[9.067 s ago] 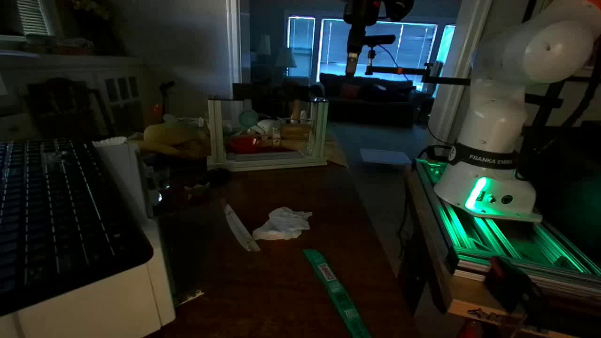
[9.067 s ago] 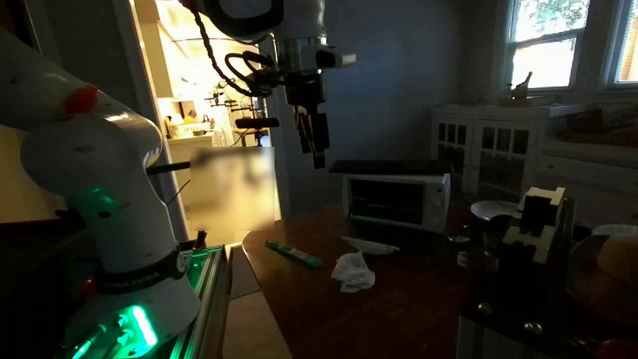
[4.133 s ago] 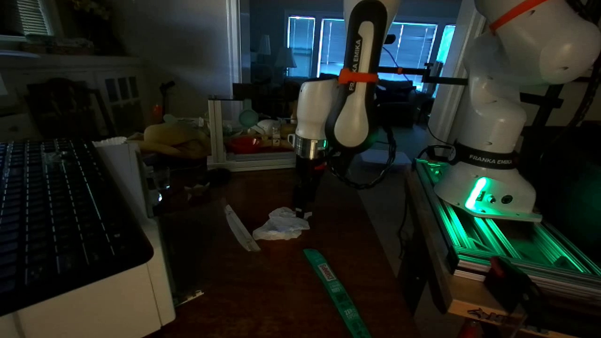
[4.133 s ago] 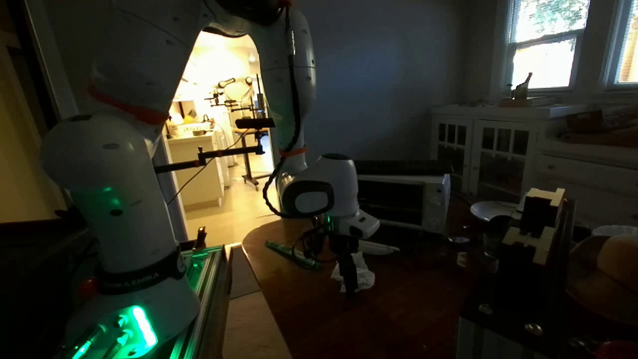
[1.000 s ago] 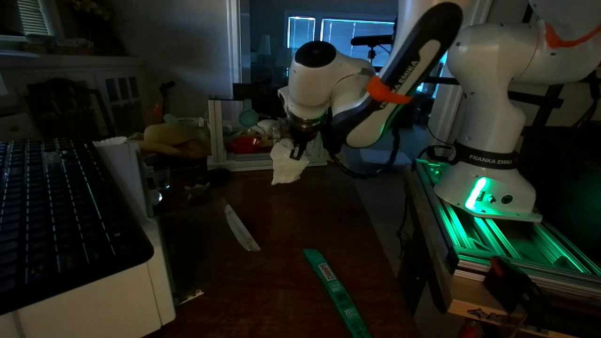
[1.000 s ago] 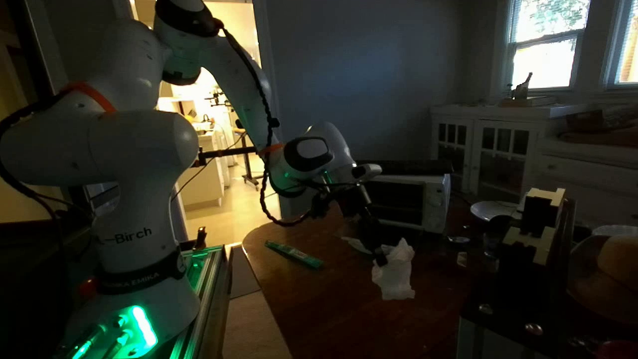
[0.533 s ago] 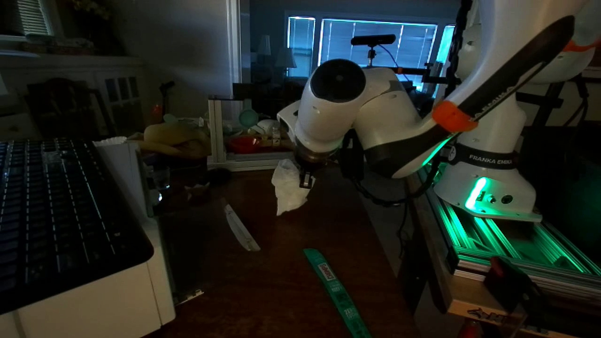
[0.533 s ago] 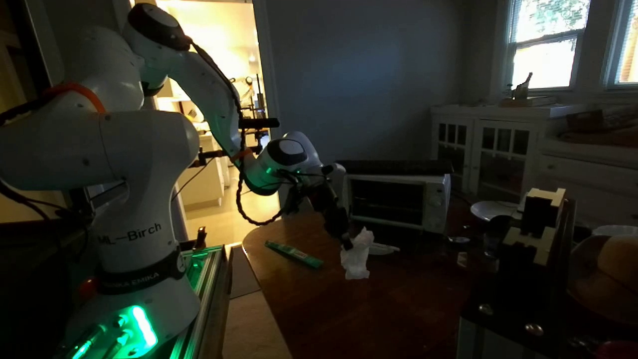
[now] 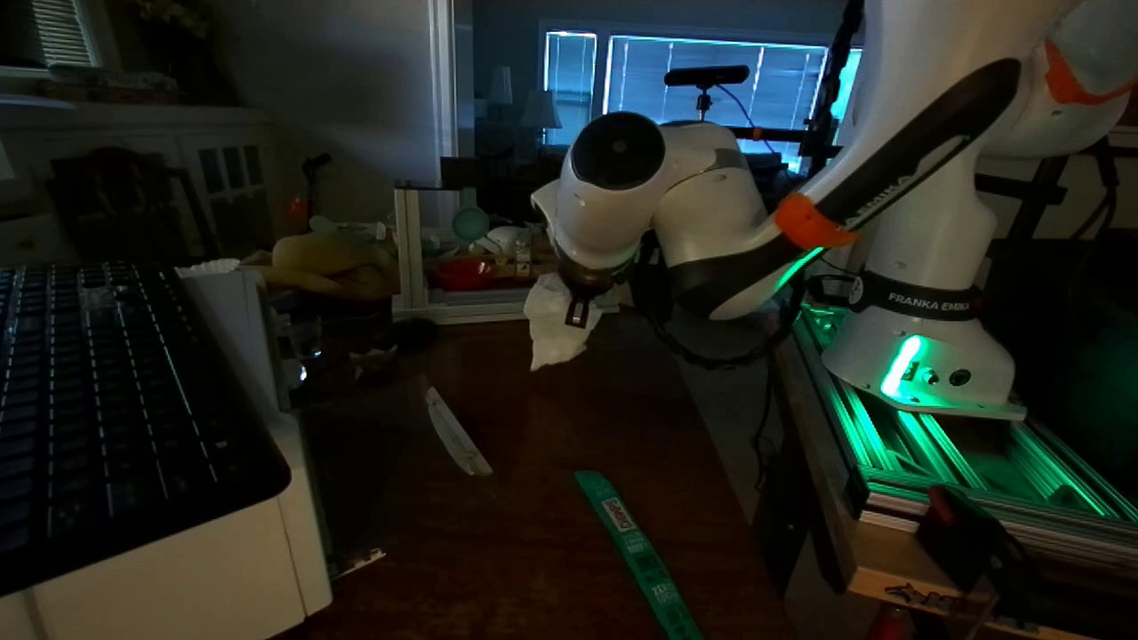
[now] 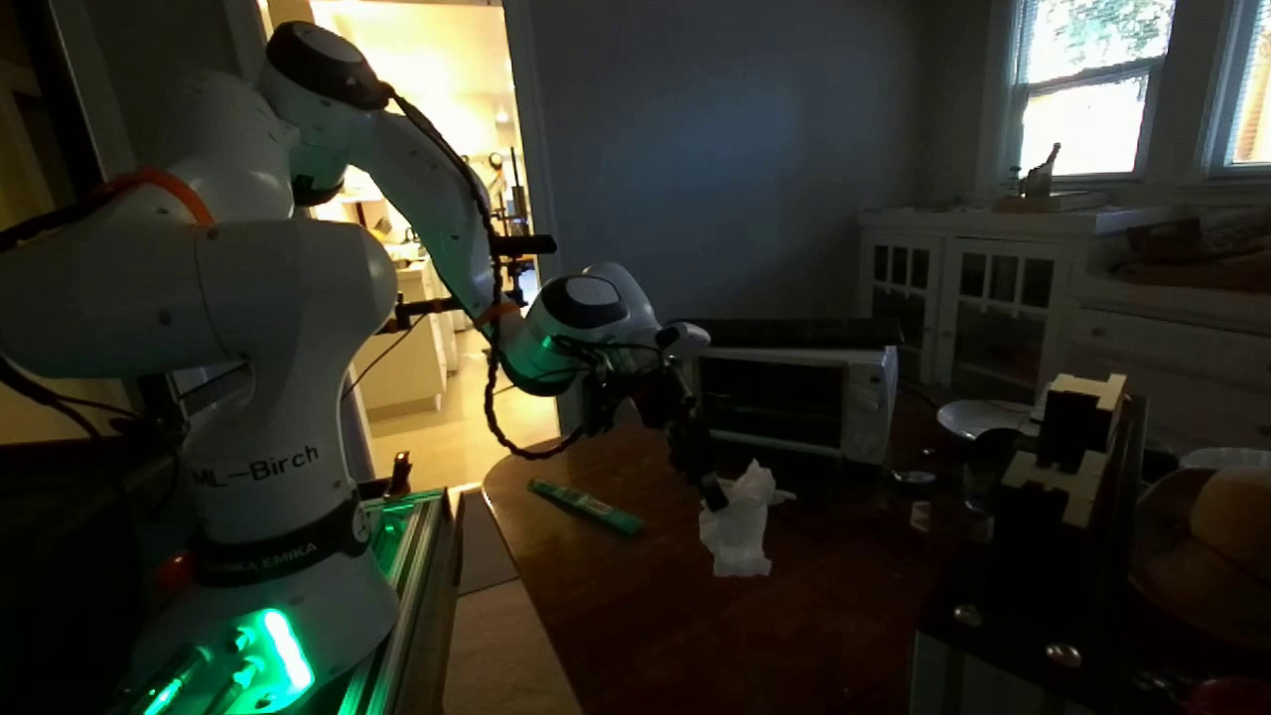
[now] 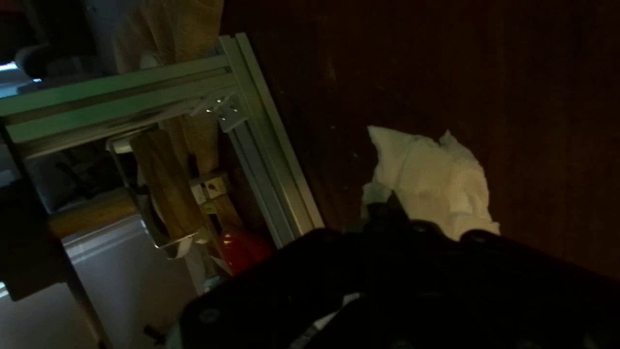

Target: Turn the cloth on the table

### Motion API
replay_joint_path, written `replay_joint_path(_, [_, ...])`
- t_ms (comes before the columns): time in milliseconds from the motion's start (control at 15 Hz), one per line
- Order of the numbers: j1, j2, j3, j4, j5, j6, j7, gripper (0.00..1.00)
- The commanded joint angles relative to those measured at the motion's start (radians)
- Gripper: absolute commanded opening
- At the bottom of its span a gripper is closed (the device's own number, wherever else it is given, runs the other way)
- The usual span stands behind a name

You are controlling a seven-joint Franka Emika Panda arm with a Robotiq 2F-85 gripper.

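Note:
The white, crumpled cloth (image 9: 553,340) hangs from my gripper (image 9: 576,318), whose dark fingers are shut on its upper part. In an exterior view the cloth (image 10: 740,541) drapes down from the fingertips of the tilted gripper (image 10: 714,497) over the dark brown table (image 10: 645,626). Whether its lower edge touches the wood I cannot tell. From the wrist view the cloth (image 11: 431,179) spreads out beyond the gripper (image 11: 385,206); the part pinched between the fingers is hidden by their black shapes.
A pale metal frame (image 9: 507,313) with a red bowl (image 9: 462,274) and other items stands close behind the cloth. On the table lie a white strip (image 9: 455,434) and a green packet (image 9: 633,547). A toaster oven (image 10: 869,407) stands on the table's far side.
Several seconds ago the cloth lay crumpled on the table; now it is held and lifted. Over the last second the arm brought it toward the robot base, then partly back out.

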Motion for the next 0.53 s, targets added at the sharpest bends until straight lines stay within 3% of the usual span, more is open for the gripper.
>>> replay_joint_path(0, [-0.069, 0.061, 0.005, -0.009, -0.018, 0.016, 0.017, 0.00])
replay_joint_path(467, [-0.252, 0.192, 0.129, 0.029, 0.008, 0.178, 0.034, 0.00])
